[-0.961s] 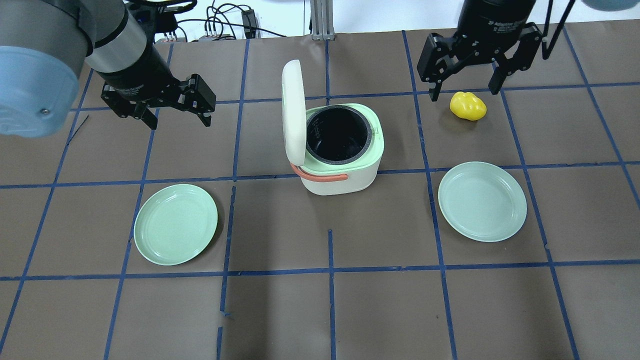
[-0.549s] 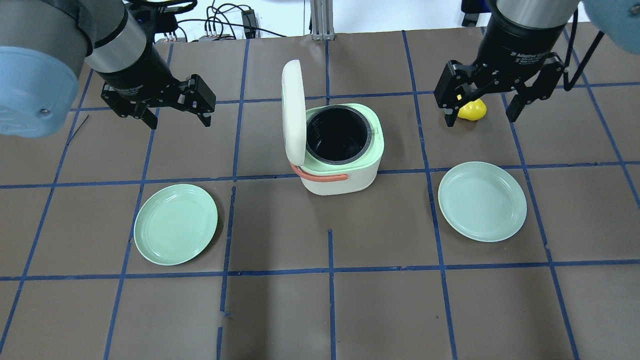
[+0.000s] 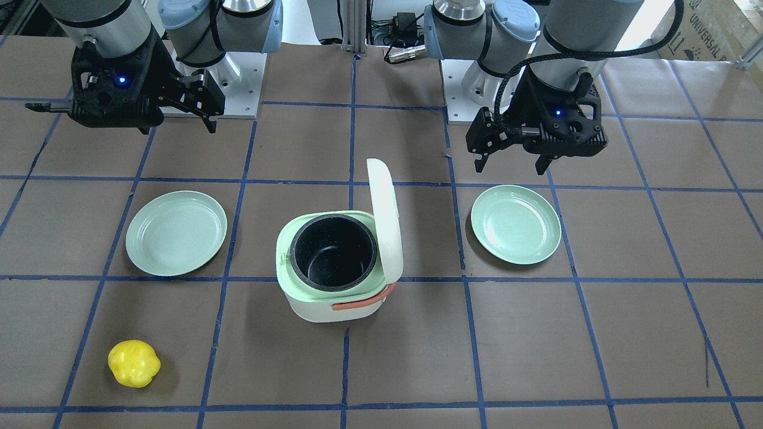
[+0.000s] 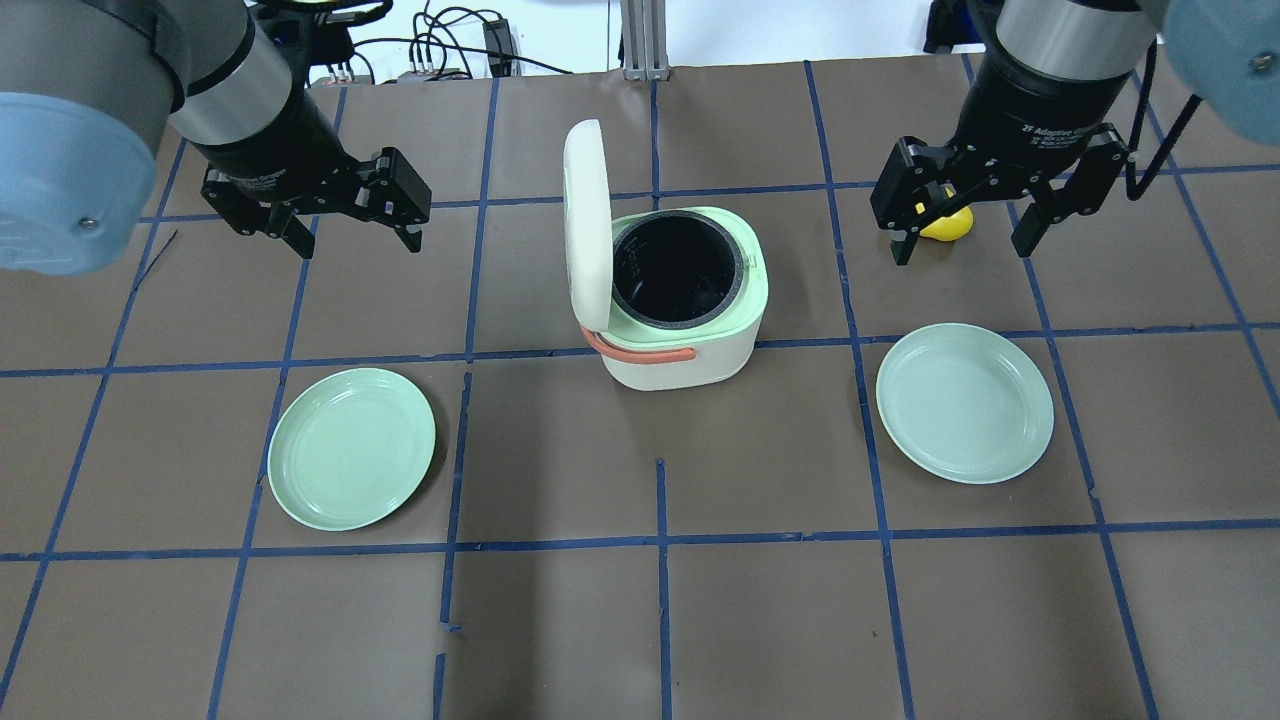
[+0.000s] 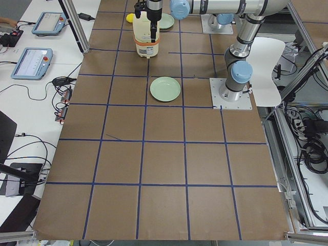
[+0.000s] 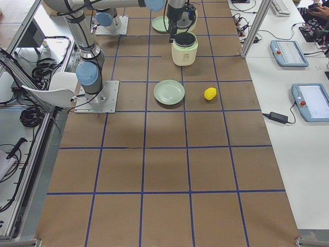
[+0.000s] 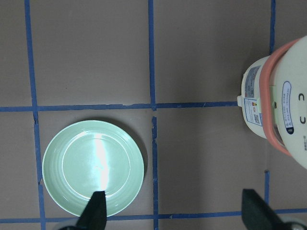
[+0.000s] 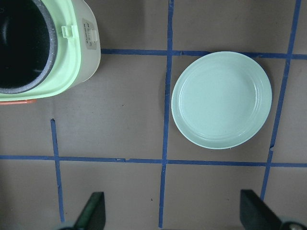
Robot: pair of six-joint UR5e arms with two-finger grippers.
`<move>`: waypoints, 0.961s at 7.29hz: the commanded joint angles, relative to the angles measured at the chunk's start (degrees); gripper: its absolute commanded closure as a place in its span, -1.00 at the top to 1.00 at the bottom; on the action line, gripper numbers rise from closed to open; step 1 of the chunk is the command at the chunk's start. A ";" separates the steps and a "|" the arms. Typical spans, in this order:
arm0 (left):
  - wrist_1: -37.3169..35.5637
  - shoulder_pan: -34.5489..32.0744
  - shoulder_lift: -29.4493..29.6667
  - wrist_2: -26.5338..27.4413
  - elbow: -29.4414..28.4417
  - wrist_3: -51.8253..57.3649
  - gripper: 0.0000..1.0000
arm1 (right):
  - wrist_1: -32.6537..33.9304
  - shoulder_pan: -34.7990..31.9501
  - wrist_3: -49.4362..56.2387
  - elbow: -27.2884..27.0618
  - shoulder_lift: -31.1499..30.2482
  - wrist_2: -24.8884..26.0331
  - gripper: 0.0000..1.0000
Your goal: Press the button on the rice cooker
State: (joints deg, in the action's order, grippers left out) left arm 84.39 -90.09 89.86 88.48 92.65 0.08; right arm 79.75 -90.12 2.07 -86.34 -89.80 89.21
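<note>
The white and pale green rice cooker (image 4: pixel 680 350) stands mid-table with its lid (image 4: pixel 586 220) raised upright and its black pot (image 4: pixel 677 268) open. It also shows in the front view (image 3: pixel 334 298), the left wrist view (image 7: pixel 280 105) and the right wrist view (image 8: pixel 53 52). I cannot make out a button in any view. My left gripper (image 4: pixel 345 222) is open and empty, hanging left of the cooker and apart from it. My right gripper (image 4: pixel 965 225) is open and empty, hanging high to the cooker's right.
A yellow lumpy object (image 4: pixel 947 224) lies on the table, partly hidden under my right gripper; it shows whole in the front view (image 3: pixel 134 363). One green plate (image 4: pixel 352 448) lies front left of the cooker, another (image 4: pixel 965 402) front right. Blue tape lines grid the brown table.
My right arm has moved right and toward the near side in the overhead view, and now covers part of the yellow object. My left arm and the cooker have not moved.
</note>
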 commanded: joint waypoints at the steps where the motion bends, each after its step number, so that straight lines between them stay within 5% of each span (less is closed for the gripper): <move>1: 0.07 0.00 -0.21 0.03 0.08 -0.17 1.00 | 0.58 -0.06 -0.14 0.03 0.15 -0.18 1.00; 7: -0.02 0.00 0.06 -0.06 0.08 0.71 1.00 | 1.81 -0.15 -0.14 -0.06 0.06 -0.35 1.00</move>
State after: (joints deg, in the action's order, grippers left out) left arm 84.38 -90.09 89.91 88.42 92.73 0.77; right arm 81.48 -90.22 2.01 -86.39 -89.70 88.86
